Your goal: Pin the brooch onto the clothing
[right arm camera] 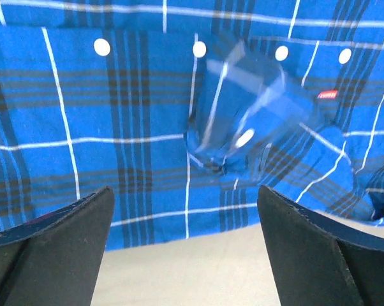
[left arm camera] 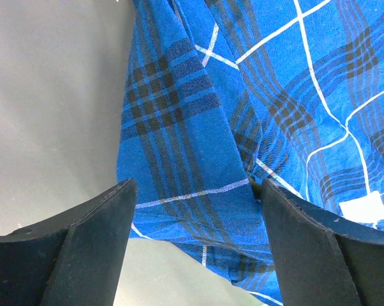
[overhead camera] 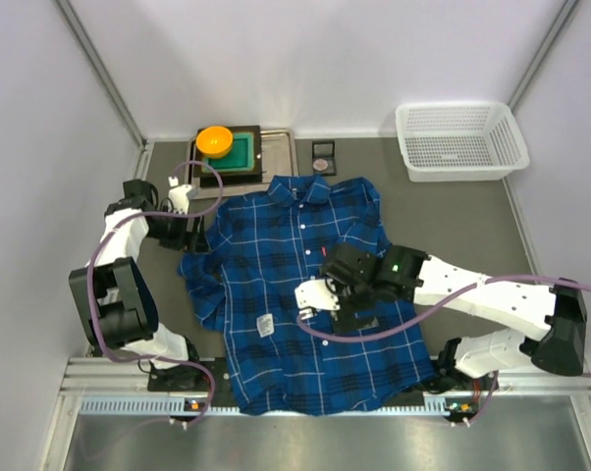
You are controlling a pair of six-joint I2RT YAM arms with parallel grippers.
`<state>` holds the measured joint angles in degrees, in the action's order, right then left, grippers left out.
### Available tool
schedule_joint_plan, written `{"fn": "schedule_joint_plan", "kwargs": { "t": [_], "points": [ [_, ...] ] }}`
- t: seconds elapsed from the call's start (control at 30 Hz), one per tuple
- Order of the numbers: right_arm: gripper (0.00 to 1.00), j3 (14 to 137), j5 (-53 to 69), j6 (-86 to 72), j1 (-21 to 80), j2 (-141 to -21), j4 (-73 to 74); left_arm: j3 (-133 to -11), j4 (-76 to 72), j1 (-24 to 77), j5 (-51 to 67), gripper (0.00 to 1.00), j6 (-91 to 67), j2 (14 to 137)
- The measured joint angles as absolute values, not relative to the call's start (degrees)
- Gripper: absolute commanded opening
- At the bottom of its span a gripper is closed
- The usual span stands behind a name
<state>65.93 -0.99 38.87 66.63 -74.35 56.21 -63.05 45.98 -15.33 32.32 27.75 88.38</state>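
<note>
The blue plaid shirt [overhead camera: 305, 294] lies flat on the table, collar at the far end. The brooch [overhead camera: 322, 163], a small pinkish round disc, sits in a small dark square case just beyond the collar, apart from both grippers. My left gripper [overhead camera: 192, 231] is open and empty over the shirt's left sleeve [left arm camera: 179, 146], its dark fingers [left arm camera: 90, 242] wide apart. My right gripper [overhead camera: 325, 304] is open and empty above the shirt's front; its view shows the white buttons [right arm camera: 199, 48], the red pocket mark [right arm camera: 327, 95] and a blurred see-through patch [right arm camera: 243, 127] I cannot identify.
An orange round dish [overhead camera: 215, 139] rests on a green block [overhead camera: 241, 154] on a metal tray [overhead camera: 279, 147] at the back left. A white mesh basket [overhead camera: 462, 167] stands at the back right. A white tag [overhead camera: 264, 324] lies on the shirt's lower front. Walls close in on three sides.
</note>
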Motion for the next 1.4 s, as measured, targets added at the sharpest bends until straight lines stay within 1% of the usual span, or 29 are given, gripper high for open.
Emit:
{"fn": "schedule_joint_plan", "kwargs": {
  "t": [0.07,0.13,0.23,0.27,0.3,0.33,0.4,0.47,0.5,0.57,0.6,0.63,0.77,0.87,0.93,1.1,1.17,1.23,1.3,1.33,1.37,1.4],
  "points": [
    [0.94,65.58,0.03,38.92,65.21,-74.35,57.49,-63.07,46.00,-15.33,32.32,0.84,27.75,88.27],
    [0.91,65.84,2.04,38.52,61.21,-74.32,57.69,-63.07,46.02,-15.40,32.42,0.84,27.77,88.09],
    [0.87,68.42,6.68,37.30,50.35,-75.59,58.54,-63.07,46.06,-15.46,33.50,0.85,27.81,87.68],
    [0.84,69.60,8.43,36.88,46.17,-76.60,58.30,-63.07,46.06,-15.51,34.04,0.85,27.81,87.48],
    [0.78,70.26,9.45,36.58,43.72,-77.38,58.04,-63.07,46.02,-15.51,34.54,0.85,27.79,87.35],
    [0.75,70.65,10.83,36.16,41.21,-78.32,57.82,-63.07,46.02,-15.51,35.00,0.85,27.77,87.26],
    [0.73,70.74,13.37,35.38,38.83,-80.53,57.84,-63.07,45.91,-15.51,35.99,0.85,27.66,87.18],
    [0.72,70.74,15.84,34.13,38.46,-83.66,57.52,-63.07,45.80,-15.51,36.64,0.85,27.33,87.15],
    [0.68,70.74,16.80,33.52,38.46,-85.34,57.12,-63.07,45.71,-15.51,36.82,0.85,27.16,87.15],
    [0.66,71.09,17.98,31.92,38.50,-88.42,56.36,-63.07,45.58,-15.51,37.04,0.85,26.92,87.15],
    [0.71,71.77,18.37,30.72,38.50,-90.19,55.99,-63.07,45.52,-15.53,37.12,0.86,26.87,87.13],
    [0.72,72.84,18.65,29.19,38.48,-92.05,55.83,-63.07,45.45,-15.55,37.15,0.86,26.76,87.11],
    [0.76,76.27,18.87,22.28,38.79,-96.97,52.40,-63.07,45.32,-15.55,37.15,0.87,26.24,86.54],
    [0.79,76.31,18.06,17.69,39.46,-97.51,50.68,-63.05,44.71,-15.57,37.28,0.87,25.63,85.71],
    [0.83,77.25,17.93,15.09,40.27,-98.17,50.22,-62.94,44.21,-15.59,37.58,0.87,25.39,85.36],
    [0.89,81.73,17.72,11.53,42.72,-101.82,48.34,-62.22,43.27,-15.62,37.98,0.88,24.95,85.23],
    [0.89,83.42,17.67,10.81,43.81,-103.83,47.11,-62.13,43.20,-15.66,38.15,0.88,24.67,85.23],
    [0.90,84.40,17.43,10.37,44.82,-105.80,45.91,-62.13,42.98,-15.70,38.30,0.88,24.25,85.23],
    [0.88,85.25,16.58,10.20,46.11,-108.05,44.99,-62.13,42.74,-15.77,38.44,0.88,24.03,85.23],
    [0.86,85.54,16.05,10.20,46.70,-109.01,44.58,-62.13,42.65,-15.84,38.52,0.88,23.94,85.23],
    [0.80,85.67,15.62,10.24,47.18,-109.69,44.23,-62.13,42.54,-15.90,38.59,0.88,23.92,85.23],
    [0.77,85.80,15.05,10.22,47.75,-110.50,43.99,-62.13,42.44,-16.01,38.68,0.88,23.90,85.23]
  ]
}}
